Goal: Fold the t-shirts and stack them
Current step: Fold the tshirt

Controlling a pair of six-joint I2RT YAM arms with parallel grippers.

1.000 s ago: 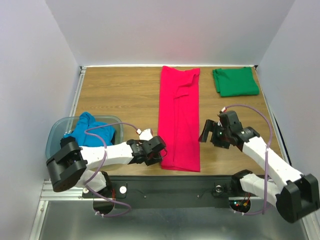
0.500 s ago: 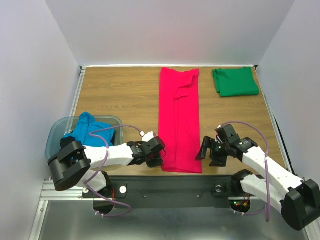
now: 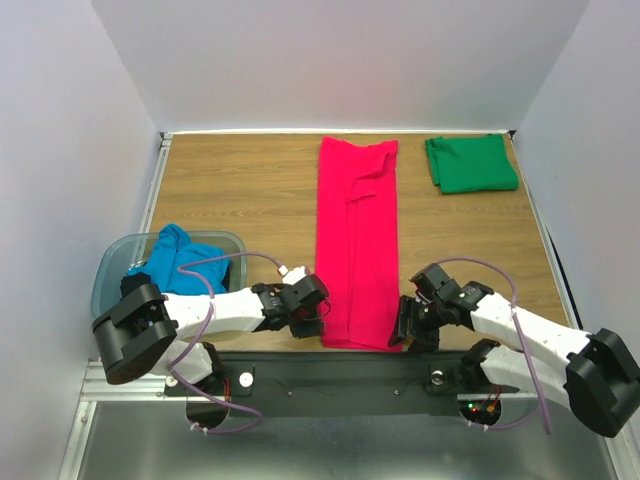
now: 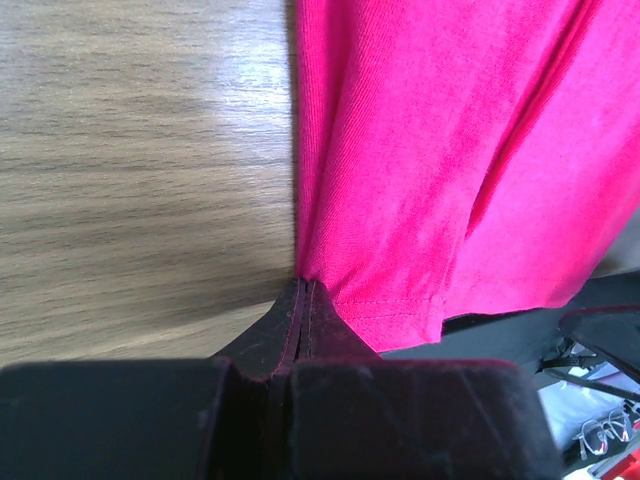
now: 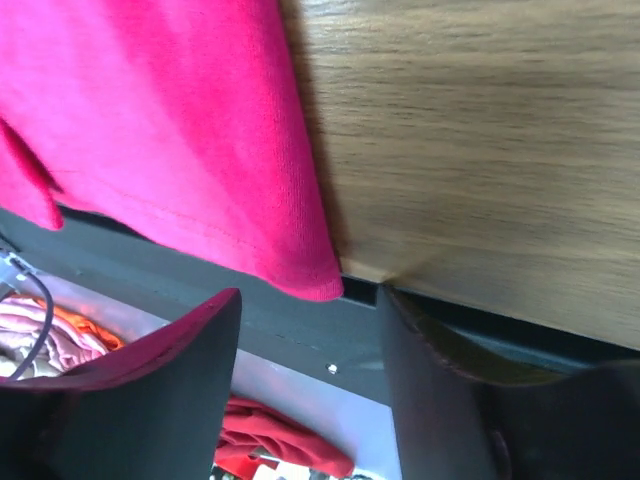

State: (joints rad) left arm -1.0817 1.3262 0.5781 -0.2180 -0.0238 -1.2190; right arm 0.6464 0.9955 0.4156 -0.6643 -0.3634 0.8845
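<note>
We see both arms stretched low along the near edge of the table (image 3: pixel 240 190), reaching inward toward the crimson-pink t-shirt (image 3: pixel 358 240), which lies as a long folded strip down the middle. The left gripper (image 4: pixel 303 296) is clamped tight on the shirt's near left hem corner. The right gripper (image 5: pixel 310 308) gapes wide at the near right corner, holding nothing. The emerald green t-shirt (image 3: pixel 471 164) sits folded at the far right, and the bright blue t-shirt (image 3: pixel 180 258) lies in the tub (image 3: pixel 108 272).
</note>
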